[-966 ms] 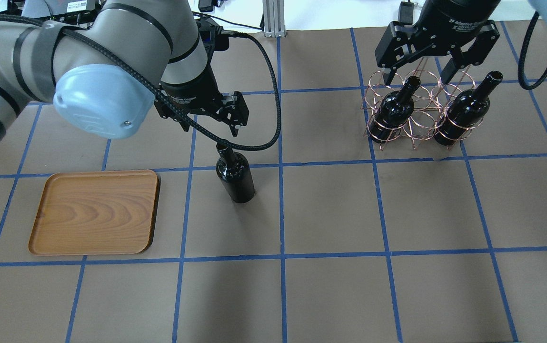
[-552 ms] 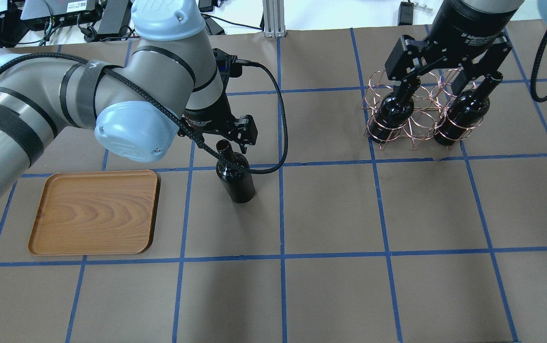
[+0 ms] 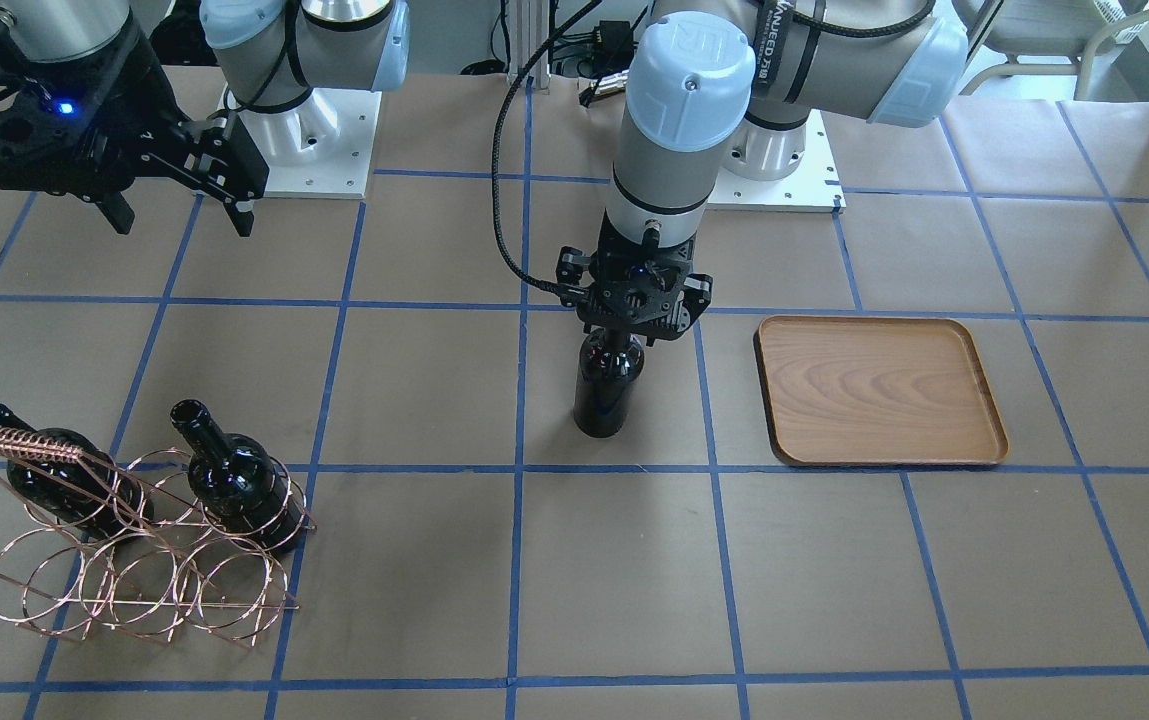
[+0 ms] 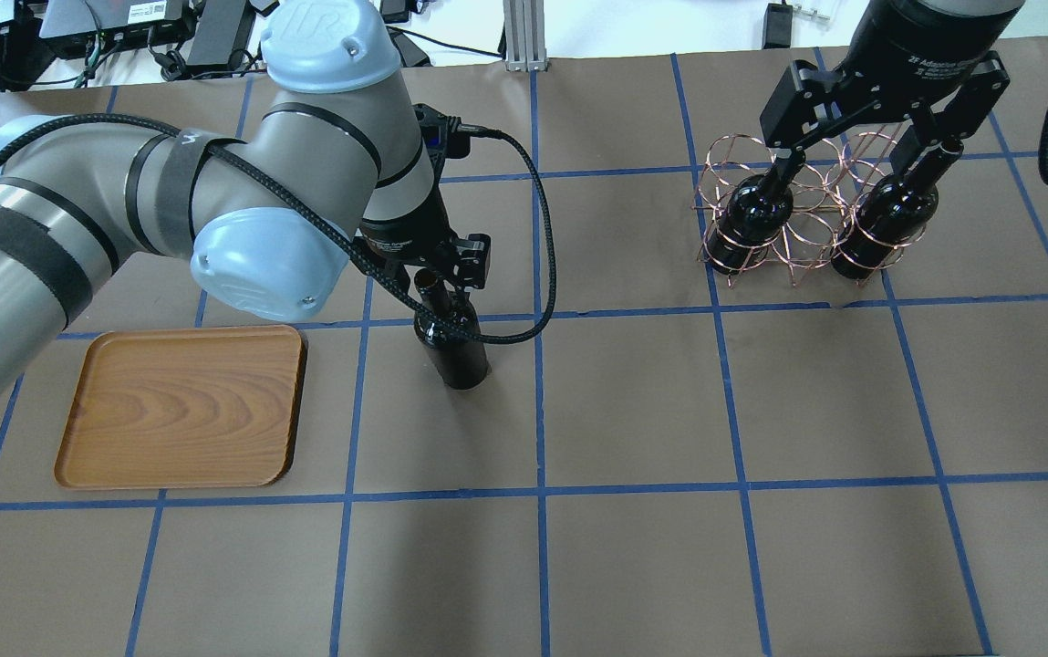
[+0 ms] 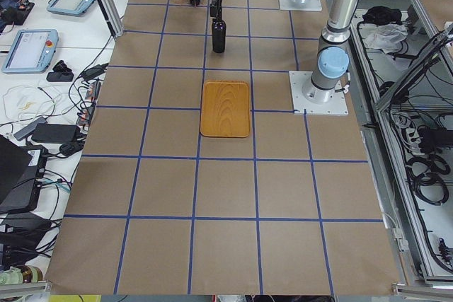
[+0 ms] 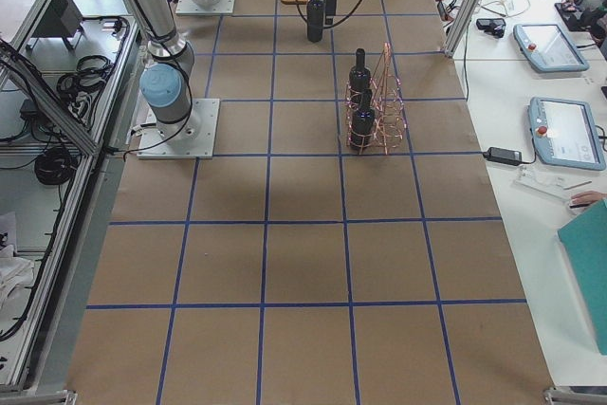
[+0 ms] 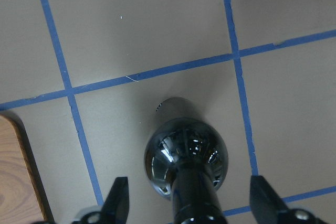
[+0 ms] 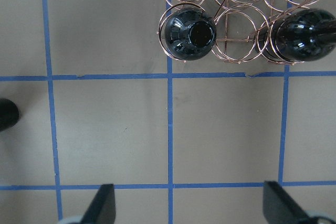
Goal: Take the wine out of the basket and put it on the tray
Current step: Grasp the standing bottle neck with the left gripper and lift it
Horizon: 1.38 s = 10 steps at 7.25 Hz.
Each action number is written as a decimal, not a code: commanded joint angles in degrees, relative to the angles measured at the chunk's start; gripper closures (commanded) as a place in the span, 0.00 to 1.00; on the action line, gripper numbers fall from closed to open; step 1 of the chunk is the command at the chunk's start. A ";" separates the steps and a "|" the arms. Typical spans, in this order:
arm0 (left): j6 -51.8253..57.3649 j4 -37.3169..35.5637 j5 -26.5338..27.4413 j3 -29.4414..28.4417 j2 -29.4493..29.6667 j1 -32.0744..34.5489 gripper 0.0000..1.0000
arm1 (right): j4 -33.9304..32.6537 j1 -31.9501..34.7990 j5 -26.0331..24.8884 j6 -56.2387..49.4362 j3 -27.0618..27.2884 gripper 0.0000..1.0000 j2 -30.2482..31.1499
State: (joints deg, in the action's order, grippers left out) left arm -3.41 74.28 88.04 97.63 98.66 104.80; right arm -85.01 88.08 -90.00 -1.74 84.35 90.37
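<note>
Big picture first: the brown tabletop (image 4: 633,566) with its blue grid, and the left arm (image 4: 122,219) sweeping in low across it. It is the arm on the job, and by far the nearer one to the loose bottle. The right arm (image 4: 916,36) hangs over the basket side, well apart from the action.

Next down, the tray (image 4: 181,406): flat, wooden and bare, lying toward the left edge. The wire basket (image 3: 139,585) sits toward the right edge, on the side away from the robot's bases. Two bottles (image 4: 752,214) are slotted in it and lean with their necks up, while its other hoops stand vacant.

Now the one that matters: the wine bottle (image 4: 455,342) stands upright on the tabletop, out of the basket, between basket and tray and much closer to the tray. Its long axis is vertical, mouth up.

And here's the key! The left gripper (image 4: 437,274) sits right over that neck. In the wrist view its fingers (image 7: 118,200) are spread wide, one on each side of the neck, with daylight on both sides and no contact that I can see. So the neck rises straight between them. The call here looks like a squeeze on the neck, a lift, then a short carry toward the left edge to the tray.

The right gripper (image 3: 184,215) has its fingers wide apart too, holding nothing.
</note>
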 commanded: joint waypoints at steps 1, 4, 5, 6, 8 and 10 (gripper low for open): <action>-0.11 0.52 -0.06 -0.08 -0.14 0.06 0.87 | 0.02 -0.01 -0.09 0.07 0.12 0.00 -0.01; 0.51 0.78 -0.06 -0.69 -0.84 0.15 1.00 | -0.06 0.07 -0.01 -0.02 -0.06 0.00 -0.01; 0.77 2.00 0.37 -1.39 -1.97 -0.55 1.00 | 0.02 -0.01 -0.44 -0.02 -0.06 0.00 0.07; 2.51 5.49 1.07 -4.18 -2.68 -1.60 1.00 | -0.06 -0.01 -0.36 -0.02 -0.06 0.00 0.07; 9.70 13.15 3.89 -8.41 -4.96 -8.78 1.00 | -0.15 -0.19 -0.79 0.07 -0.15 0.00 -0.02; 19.53 14.04 4.16 -7.20 -7.42 -17.56 1.00 | -0.33 -0.10 -1.32 -0.01 0.03 0.00 -0.36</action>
State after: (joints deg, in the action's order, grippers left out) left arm 10.04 87.24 91.99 89.98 92.77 92.77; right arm -85.17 87.98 -91.05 -1.65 84.25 90.33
